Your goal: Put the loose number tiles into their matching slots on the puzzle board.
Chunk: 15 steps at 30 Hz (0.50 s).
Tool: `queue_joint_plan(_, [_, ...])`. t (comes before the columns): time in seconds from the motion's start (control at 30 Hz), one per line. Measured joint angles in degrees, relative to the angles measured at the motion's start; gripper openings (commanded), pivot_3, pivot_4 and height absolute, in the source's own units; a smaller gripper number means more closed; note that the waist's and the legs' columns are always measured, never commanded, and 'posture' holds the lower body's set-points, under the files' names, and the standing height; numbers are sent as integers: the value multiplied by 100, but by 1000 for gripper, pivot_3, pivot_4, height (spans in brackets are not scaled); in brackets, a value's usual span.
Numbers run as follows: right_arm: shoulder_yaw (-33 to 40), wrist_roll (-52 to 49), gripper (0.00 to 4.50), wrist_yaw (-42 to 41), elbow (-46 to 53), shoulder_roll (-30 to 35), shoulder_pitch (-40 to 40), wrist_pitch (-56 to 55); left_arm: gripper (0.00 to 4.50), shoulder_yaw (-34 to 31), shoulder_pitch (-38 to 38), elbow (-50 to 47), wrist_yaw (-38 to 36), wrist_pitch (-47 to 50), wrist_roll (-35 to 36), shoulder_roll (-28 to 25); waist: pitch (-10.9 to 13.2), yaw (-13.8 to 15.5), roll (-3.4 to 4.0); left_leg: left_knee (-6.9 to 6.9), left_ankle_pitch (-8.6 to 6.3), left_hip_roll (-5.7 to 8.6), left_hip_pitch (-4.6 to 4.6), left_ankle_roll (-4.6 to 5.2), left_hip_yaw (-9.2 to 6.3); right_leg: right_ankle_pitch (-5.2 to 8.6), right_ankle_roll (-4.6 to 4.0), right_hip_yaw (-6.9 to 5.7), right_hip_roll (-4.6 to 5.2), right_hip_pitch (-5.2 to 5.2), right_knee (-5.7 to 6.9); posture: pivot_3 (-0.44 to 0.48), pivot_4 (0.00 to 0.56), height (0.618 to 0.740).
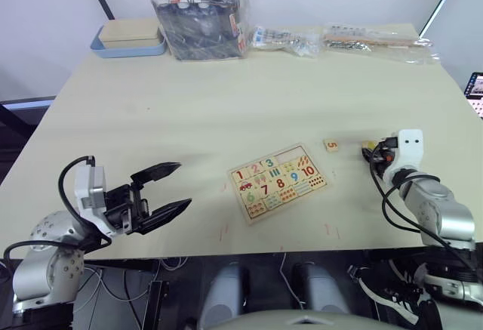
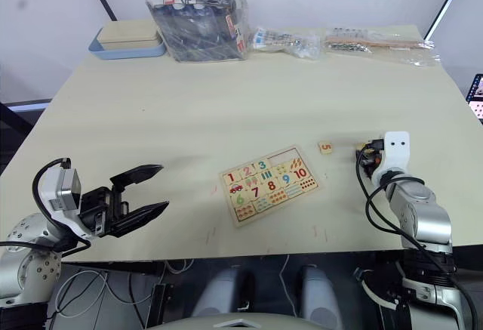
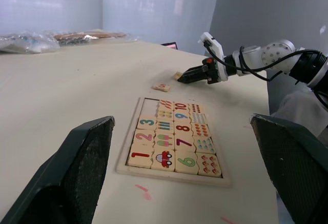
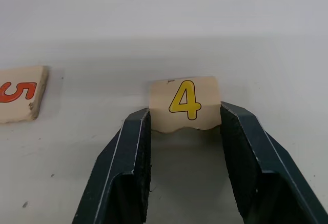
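While clamped between the two black fingers [image 4: 130,167] of the right gripper [image 4: 185,119], tile 4 [image 4: 185,103] lies flat on the table [image 1: 226,111], yellow digit facing up, each fingertip pressed against one side edge. Just beyond those fingertips and off to one side, apart from them: tile 5 [image 4: 20,98], red digit up, loose on the tabletop, between the right gripper and the puzzle board [image 1: 278,181]. Well away from the right fingers, toward the left gripper [image 1: 172,186]: the board, flat near the table's front edge, tiles 1, 2 and 3 seated in its top row, two matching slots [image 1: 288,156] at the row's end bare. Left fingers spread wide, holding nothing, hovering low over the table, tips aimed at the board but well short of it. Far beyond both sets of fingertips, along the table's back edge: a blue tray [image 1: 128,43] with a beige box, a large clear-wrapped package [image 1: 202,16], and smaller plastic bags [image 1: 343,39].
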<state>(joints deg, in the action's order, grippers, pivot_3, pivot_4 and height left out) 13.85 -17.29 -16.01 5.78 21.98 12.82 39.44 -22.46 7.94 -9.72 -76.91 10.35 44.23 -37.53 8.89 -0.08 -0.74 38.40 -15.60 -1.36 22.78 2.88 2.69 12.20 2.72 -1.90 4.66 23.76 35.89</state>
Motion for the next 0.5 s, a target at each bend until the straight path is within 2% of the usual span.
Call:
queue_joint_plan(0.3, [42,-710,1390,51,2363,121,-960,1724,4500,-6,196,-22,-9,6,-7,5,-1,-10,0,0,0,-8,-1,0,-4,1,-1,0,1,0,0,0,150,740])
queue_joint_plan(0.4, [77,-903,1390,255,2974,-13,-1108,2296,4500,-1,226,-22,-10,8,-15,5,-6,-21,-7,0,0,-8,-2,-1,-4,1,-1,-1,1,1,0,0,150,740])
queue_joint_plan(0.43, [101,-1041,1390,519,3599,-266,-1426,2847,4500,1,241,-22,-5,10,-20,7,-8,-6,-9,-4,-1,-8,2,-1,-10,3,-2,-4,1,3,-1,0,150,740])
queue_joint_plan(0.5, [66,-1096,1390,652,3816,-407,-1510,3133,4500,6,228,-22,4,14,-21,6,-8,-14,-9,-4,-1,-8,4,-1,-6,3,-2,-2,2,4,-2,0,150,740])
